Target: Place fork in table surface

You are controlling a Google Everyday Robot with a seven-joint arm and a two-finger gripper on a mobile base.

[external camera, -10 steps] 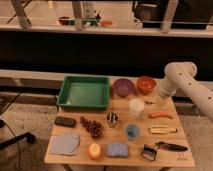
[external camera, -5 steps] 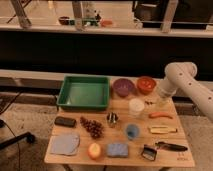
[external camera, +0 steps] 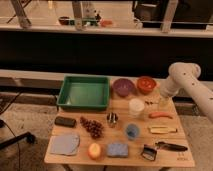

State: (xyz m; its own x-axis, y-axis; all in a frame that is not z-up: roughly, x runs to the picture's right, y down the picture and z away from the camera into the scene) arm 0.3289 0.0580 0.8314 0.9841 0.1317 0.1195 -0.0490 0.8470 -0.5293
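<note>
Little appears to be shifting since the earlier frames: the arm is moving slightly to the right at the right edge and every object is sitting where it was. Reading from the left, a green bin [external camera: 84,92] is occupying the far-left corner of the desk [external camera: 172,159], with a cluster of dark grapes [external camera: 91,126] lying in front of it. Toward the middle, a purple bowl [external camera: 123,87] and an orange bowl [external camera: 146,84] are standing side by side at the back, and a white cup [external camera: 136,106] is standing just in front of them. Right of that cup, the fork [external camera: 149,103] is showing as a small dark sliver that seems to be lying on the wood, with the carrot [external camera: 160,115] resting just in front of it. The end effector [external camera: 163,101] is hanging low just beside the fork, at the desk's right rim; whether it is open or closed I cannot tell. Judging from this, the risk is lying in the retreat: if the fork is catching on the end effector, a lift could be dragging it off the nearby edge, and a sideways swing could be knocking the white cup or nudging the carrot.
</note>
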